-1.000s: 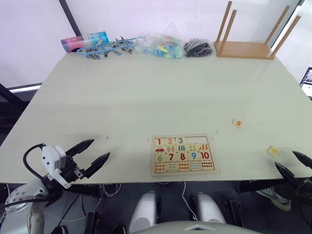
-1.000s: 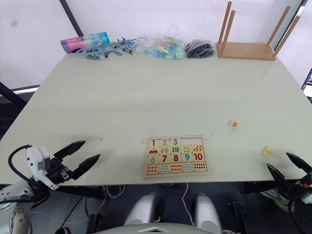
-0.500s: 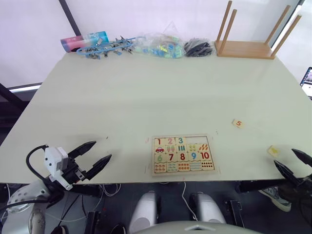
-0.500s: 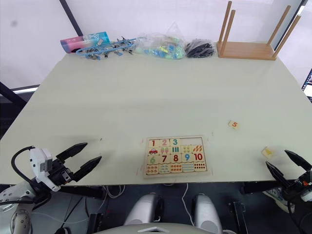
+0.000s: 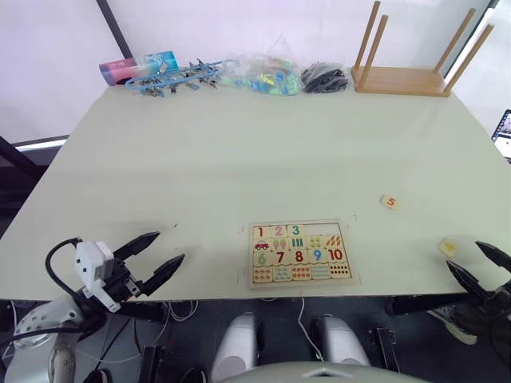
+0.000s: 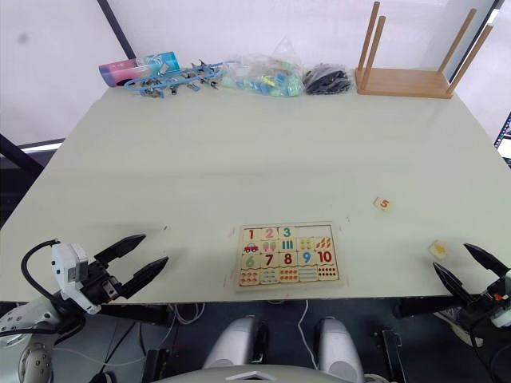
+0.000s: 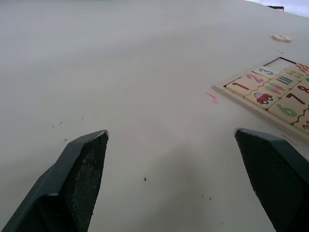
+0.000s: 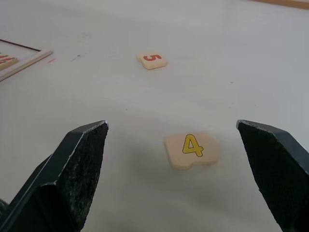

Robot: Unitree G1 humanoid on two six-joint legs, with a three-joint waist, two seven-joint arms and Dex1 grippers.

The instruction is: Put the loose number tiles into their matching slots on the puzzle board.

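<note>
The puzzle board [image 5: 299, 254] lies near the table's front edge, at the middle. Tiles 1, 2 and 3 sit in its top row, and the two slots [image 5: 323, 230] beside them are bare wood. The orange 5 tile [image 5: 390, 202] lies loose on the table, right of the board. A yellow 4 tile [image 8: 192, 150] lies farther right, near the front edge. My right gripper [image 5: 463, 254] is open just short of that 4 tile, which shows ahead between its fingers in the right wrist view. My left gripper [image 5: 171, 246] is open and empty over the front left of the table, well left of the board.
Along the far edge lie a pink and blue tube [image 5: 140, 66], blue clips [image 5: 177, 78], a clear bag of beads [image 5: 259, 74], a black cable bundle [image 5: 325, 78] and an upturned wooden stool [image 5: 403, 80]. A device screen [image 5: 503, 132] shows at the right edge.
My right gripper has crept a little toward the 4 tile. My left gripper has shifted slightly right. Both stay open; board and tiles have not moved.
</note>
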